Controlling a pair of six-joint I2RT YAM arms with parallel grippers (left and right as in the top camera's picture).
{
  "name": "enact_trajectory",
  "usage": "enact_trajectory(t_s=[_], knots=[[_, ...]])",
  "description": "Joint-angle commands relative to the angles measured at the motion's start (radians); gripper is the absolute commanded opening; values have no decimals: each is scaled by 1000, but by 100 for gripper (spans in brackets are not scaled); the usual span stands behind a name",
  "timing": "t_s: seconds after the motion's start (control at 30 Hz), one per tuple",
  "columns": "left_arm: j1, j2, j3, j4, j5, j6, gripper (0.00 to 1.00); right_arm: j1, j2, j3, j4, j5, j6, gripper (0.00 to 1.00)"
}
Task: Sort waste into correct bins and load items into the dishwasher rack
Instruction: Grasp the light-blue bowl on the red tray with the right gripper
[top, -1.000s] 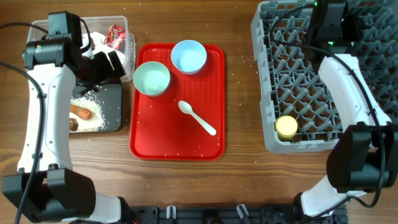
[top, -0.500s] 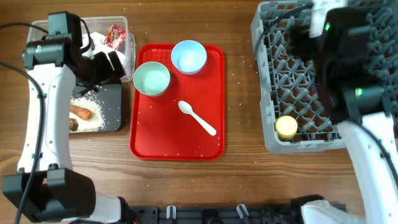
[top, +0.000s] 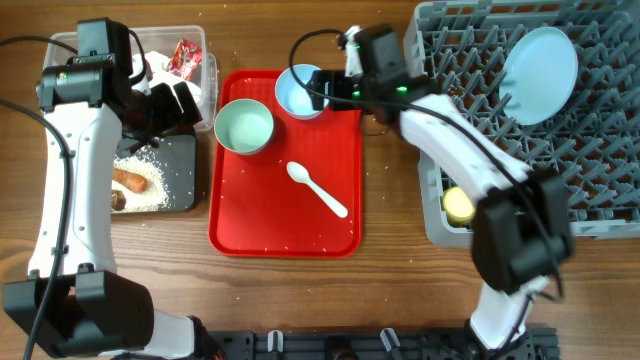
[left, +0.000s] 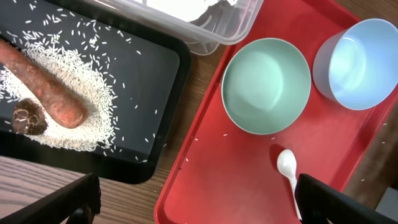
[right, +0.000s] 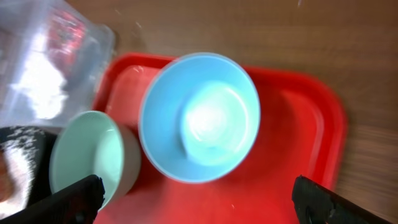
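The light-blue bowl (top: 303, 90) and mint-green bowl (top: 244, 126) stand on the red tray (top: 270, 220) with the white spoon (top: 317, 188). My right gripper (top: 322, 88) is open and empty just over the light-blue bowl's right rim; the right wrist view shows that bowl (right: 199, 115) between the spread fingers (right: 199, 205). My left gripper (top: 183, 100) is open and empty over the bins' right edge. The pale-blue plate (top: 540, 60) stands in the grey rack (top: 470, 130), with the yellow cup (top: 460, 205) at its front left.
The black tray (top: 185, 160) holds the carrot (top: 130, 180), brown lump (top: 118, 200) and rice (top: 152, 165). The clear tub (top: 70, 42) holds the red wrapper (top: 187, 57) and white tissue (right: 40, 87). Rice grains lie scattered on the wood.
My right arm has swung left from the rack to the light-blue bowl on the red tray. The plate now shows standing in the rack. The left arm has not moved.
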Motion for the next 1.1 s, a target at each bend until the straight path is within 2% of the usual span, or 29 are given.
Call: enact_trajectory(t_s=[0.0,0.1,0.37,0.4,0.67,0.93,1.07], knots=[[4,4,-1,0,-6,1,100,30,98,63,10,81,122,99],[4,4,-1,0,-6,1,100,37,158,63,16,129,169,94],[4,4,-1,0,-6,1,100,38,256,62,35,141,195,65],[4,4,-1,0,-6,1,100,38,257,61,32,141,191,56],[4,4,-1,0,-6,1,100,38,257,61,-79,115,82,5],[4,4,-1,0,-6,1,100,28,232,64,-213,115,30,4],[3,4,-1,0,-6,1,100,16,138,68,-307,120,-12,4]])
